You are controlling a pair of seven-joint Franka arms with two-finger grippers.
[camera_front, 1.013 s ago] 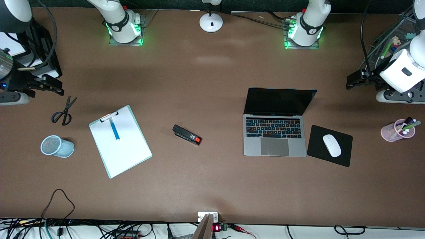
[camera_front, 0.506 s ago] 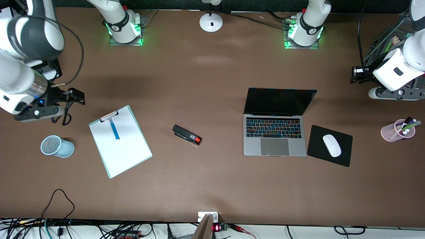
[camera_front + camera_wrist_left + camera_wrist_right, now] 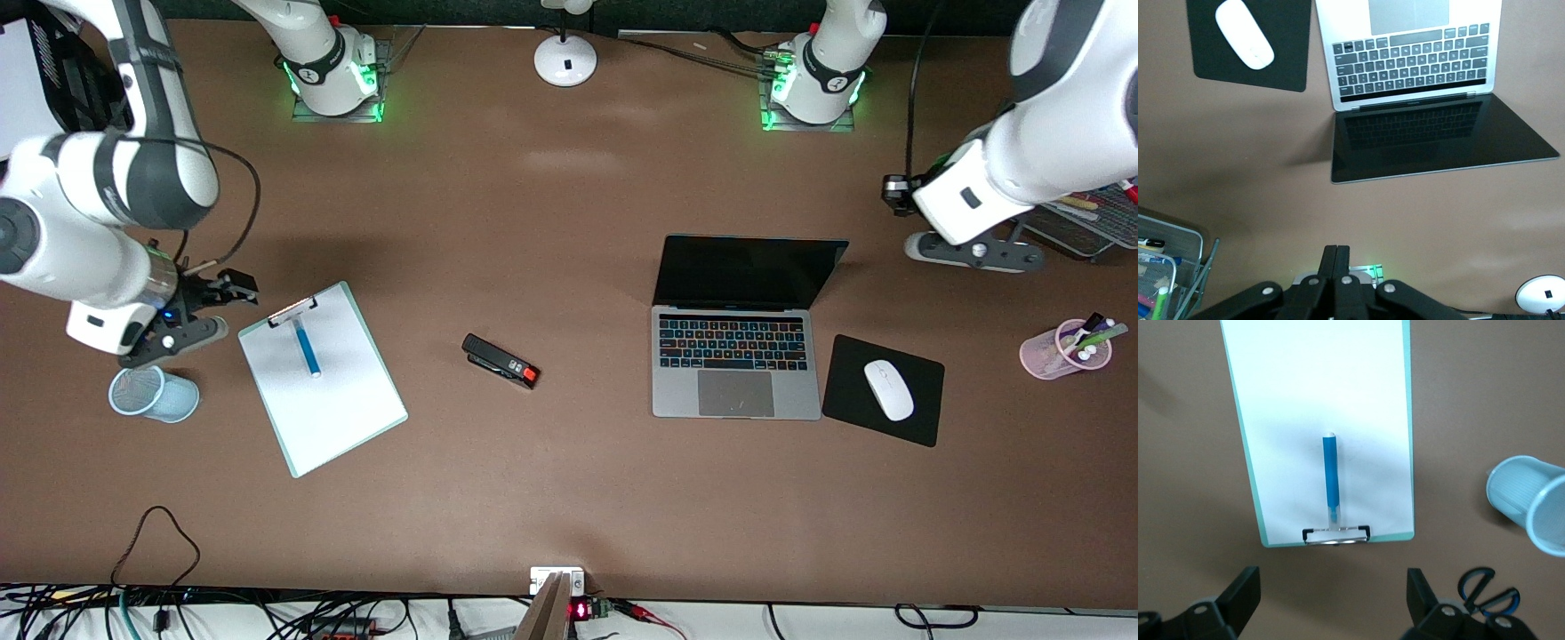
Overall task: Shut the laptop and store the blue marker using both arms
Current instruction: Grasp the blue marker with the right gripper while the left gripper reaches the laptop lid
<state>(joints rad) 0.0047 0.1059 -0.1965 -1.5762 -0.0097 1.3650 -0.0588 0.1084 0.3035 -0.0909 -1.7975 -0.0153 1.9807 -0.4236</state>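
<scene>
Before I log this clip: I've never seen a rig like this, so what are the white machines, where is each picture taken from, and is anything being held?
The white machines are two robot arms, each ending in a two-finger gripper. The wide picture looks down from a high camera facing them; the other two come from cameras on each arm's wrist.

The right gripper is open and hovers by the clip end of a clipboard, on which the blue marker lies. Its wrist view shows that marker, a pale blue mesh cup and scissors.

The left gripper is shut and empty, above bare table toward the left arm's end, with the laptop still open. Beside the laptop a white mouse sits on a black pad. A stapler lies mid-table, and a pink cup of pens stands near the table's end.

Nothing is held.
</scene>
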